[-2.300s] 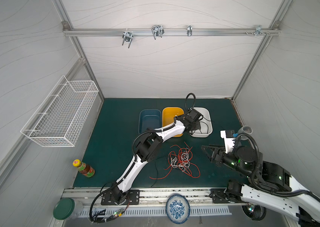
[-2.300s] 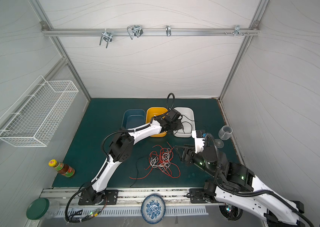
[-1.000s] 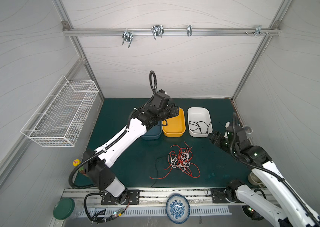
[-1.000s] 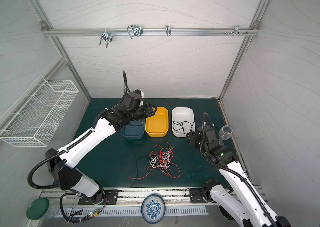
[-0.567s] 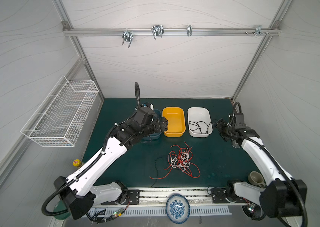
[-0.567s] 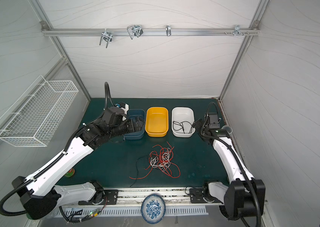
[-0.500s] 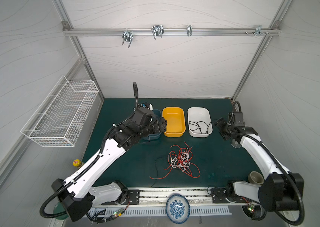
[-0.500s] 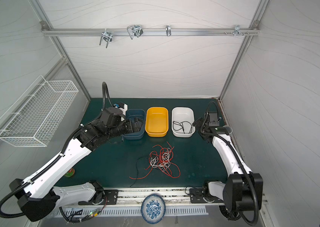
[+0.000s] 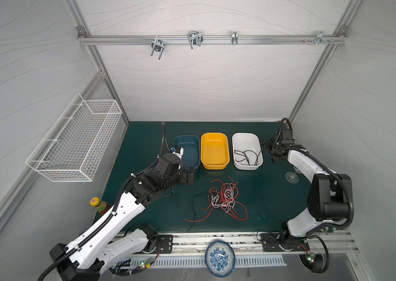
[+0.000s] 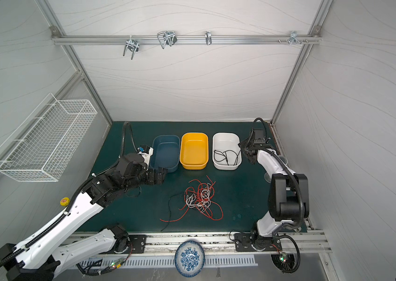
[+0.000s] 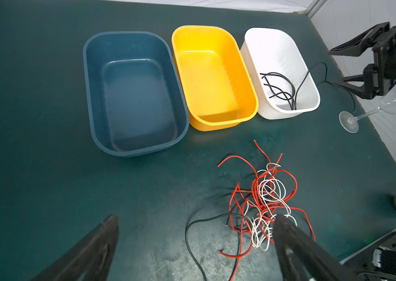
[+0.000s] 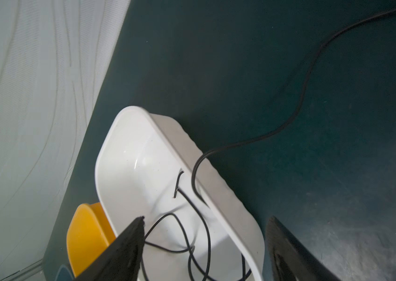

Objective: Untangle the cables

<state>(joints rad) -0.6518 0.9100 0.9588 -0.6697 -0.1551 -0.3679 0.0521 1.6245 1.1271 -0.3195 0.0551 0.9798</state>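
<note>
On the mat [image 9: 143, 150], at centre, the cables [image 9: 223, 198] are lying knotted, red, white and black. One black cable [image 9: 246, 155] is already sitting in the white bin [image 9: 247, 135], its tail trailing over the rim. At their 10 o'clock the left gripper [image 9: 191, 176] is hovering spread. The right gripper [image 9: 268, 152] is hovering spread at the bin's 3 o'clock, and both are empty. Next is probably pinching a loose end. Flat green matting is covering the floor, pale walls [image 9: 204, 85] enclosing it.

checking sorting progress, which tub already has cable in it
The white tub, rightmost of the row in both top views: black cable lies in it, one end trailing over its rim. The blue tub and yellow tub are empty.
</note>
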